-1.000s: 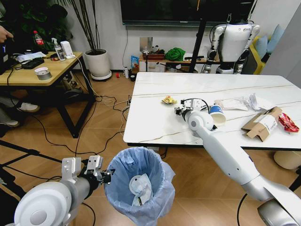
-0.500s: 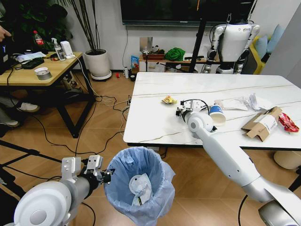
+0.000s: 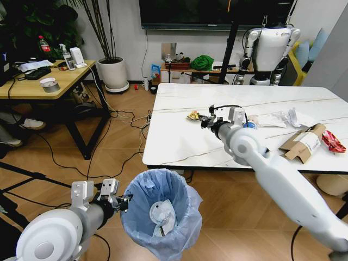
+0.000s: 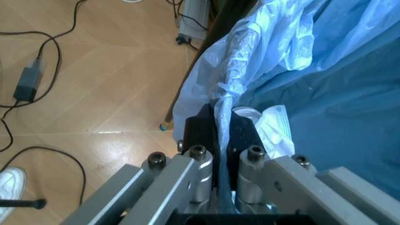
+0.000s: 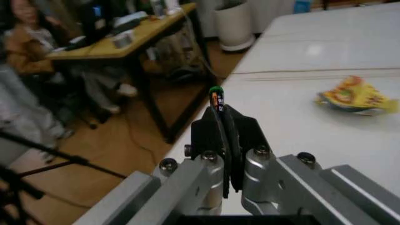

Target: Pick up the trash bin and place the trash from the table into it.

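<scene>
Pinched between the left gripper (image 4: 223, 136)'s matt black pads and brushed-metal fingers is the trash bin (image 3: 161, 216)'s crinkled, translucent blue plastic liner. The table (image 5: 293, 126) under the right gripper (image 5: 224, 126) — glossy, marble-look white; the yellow scrap (image 5: 355, 96) just beyond it looks shiny, crumpled.

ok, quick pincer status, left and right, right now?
Left pincer: closed on the blue bag rim of the trash bin.
Right pincer: closed on a small, thin green-tipped item, above the table.
</scene>
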Robot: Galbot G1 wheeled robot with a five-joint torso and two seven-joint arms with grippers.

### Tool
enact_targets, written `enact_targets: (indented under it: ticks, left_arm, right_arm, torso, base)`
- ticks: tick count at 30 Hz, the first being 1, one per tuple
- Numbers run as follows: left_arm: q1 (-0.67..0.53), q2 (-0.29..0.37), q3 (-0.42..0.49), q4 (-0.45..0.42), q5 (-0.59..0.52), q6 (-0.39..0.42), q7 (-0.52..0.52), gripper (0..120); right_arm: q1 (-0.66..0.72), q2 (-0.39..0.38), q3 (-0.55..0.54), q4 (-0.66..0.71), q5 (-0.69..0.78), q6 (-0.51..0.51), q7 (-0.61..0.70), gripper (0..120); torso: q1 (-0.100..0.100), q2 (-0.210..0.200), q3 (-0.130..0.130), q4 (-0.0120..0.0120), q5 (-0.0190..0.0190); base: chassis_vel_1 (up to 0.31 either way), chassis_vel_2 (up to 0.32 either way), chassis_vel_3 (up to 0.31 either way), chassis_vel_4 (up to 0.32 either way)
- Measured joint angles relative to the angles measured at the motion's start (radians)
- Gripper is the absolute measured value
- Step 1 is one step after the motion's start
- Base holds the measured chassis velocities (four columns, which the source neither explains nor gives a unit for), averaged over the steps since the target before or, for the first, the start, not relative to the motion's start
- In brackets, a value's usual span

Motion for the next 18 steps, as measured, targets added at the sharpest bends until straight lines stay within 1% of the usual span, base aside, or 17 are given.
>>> enact_targets:
  ticks: [2, 5, 6, 7, 10, 12, 14, 18]
  left_arm:
    - [0.0, -0.002, 0.002, 0.0, 0.001, 0.0, 0.0, 0]
    - [-0.001, -0.004, 0.004, 0.003, 0.004, 0.0, -0.001, 0]
    - [-0.001, -0.004, 0.004, 0.003, 0.004, 0.0, -0.001, 0]
    - [-0.002, -0.004, 0.004, 0.004, 0.005, 0.0, -0.001, 0]
    - [-0.004, -0.004, 0.004, 0.009, 0.005, 0.0, -0.001, 0]
    - [-0.007, -0.003, 0.004, 0.013, 0.005, 0.0, -0.002, 0]
    - [-0.008, -0.002, 0.004, 0.013, 0.004, 0.0, -0.002, 0]
    - [-0.012, 0.001, 0.004, 0.013, 0.001, 0.0, -0.002, 0]
  right_arm:
    - [-0.02, -0.019, 0.002, 0.057, 0.004, 0.009, -0.054, 0]
    - [-0.061, -0.047, 0.001, 0.146, 0.004, 0.032, -0.151, 0]
    - [-0.061, -0.047, 0.001, 0.146, 0.004, 0.032, -0.151, 0]
    - [-0.075, -0.054, -0.004, 0.179, 0.008, 0.037, -0.18, 0]
    - [-0.092, -0.069, -0.021, 0.235, 0.016, 0.041, -0.238, 0]
    - [-0.102, -0.085, -0.044, 0.267, 0.011, 0.038, -0.287, 0]
    - [-0.106, -0.091, -0.053, 0.275, 0.005, 0.036, -0.302, 0]
    - [-0.125, -0.124, -0.116, 0.296, -0.058, 0.023, -0.354, 0]
  torso:
    - [0.0, 0.0, 0.0, 0.0, 0.0005]
    - [0.0, 0.0, 0.0, -0.0001, 0.0002]
    - [0.0, 0.0, 0.0, -0.0001, 0.0002]
    - [0.0, 0.0, 0.0, -0.0001, 0.0006]
    - [0.0, 0.0, 0.0, -0.0001, 0.0003]
    - [0.0, 0.0, 0.0, 0.0, 0.0003]
    - [0.0, 0.0, 0.0, 0.0, 0.0002]
    - [0.0, 0.0, 0.0, -0.0001, 0.0003]
  base:
    - [0.0, 0.0, 0.0, 0.0]
    - [0.0, 0.0, 0.0, 0.0]
    - [0.0, 0.0, 0.0, 0.0]
    - [0.0, 0.0, 0.0, 0.0]
    - [0.0, 0.0, 0.0, 0.0]
    - [0.0, 0.0, 0.0, 0.0]
    - [0.0, 0.0, 0.0, 0.0]
    - [0.0, 0.0, 0.0, 0.0]
